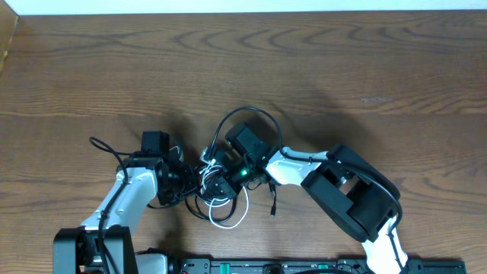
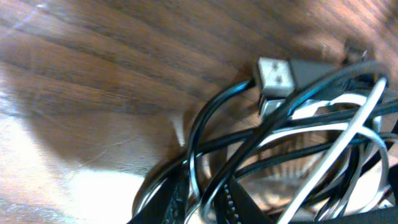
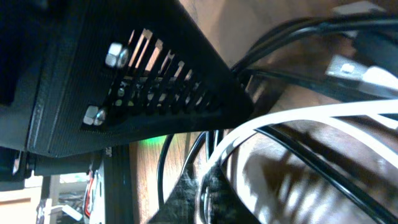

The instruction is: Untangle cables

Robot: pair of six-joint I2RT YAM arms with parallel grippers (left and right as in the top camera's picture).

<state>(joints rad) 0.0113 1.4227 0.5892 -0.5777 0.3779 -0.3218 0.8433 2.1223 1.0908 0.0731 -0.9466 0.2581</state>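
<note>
The cables [image 1: 221, 194] lie knotted at the table's middle front, between the two arms. One black loop [image 1: 251, 114] arches behind the right wrist, and a white loop [image 1: 228, 219] hangs out toward the front. My left gripper [image 1: 190, 184] reaches in from the left. In the left wrist view its fingers [image 2: 176, 205] are part open at a black cable [image 2: 214, 186], below a silver USB plug [image 2: 277, 74]. My right gripper [image 1: 218, 185] comes in from the right. It [image 3: 208, 196] is shut where the white cable [image 3: 298, 115] runs down between its fingertips.
A loose black cable end [image 1: 95, 141] trails off to the left, and a black plug [image 1: 272, 207] lies at the front right of the knot. A black slotted housing [image 3: 155, 81] fills the upper left of the right wrist view. The table's front rail [image 1: 266, 266] runs along its front edge.
</note>
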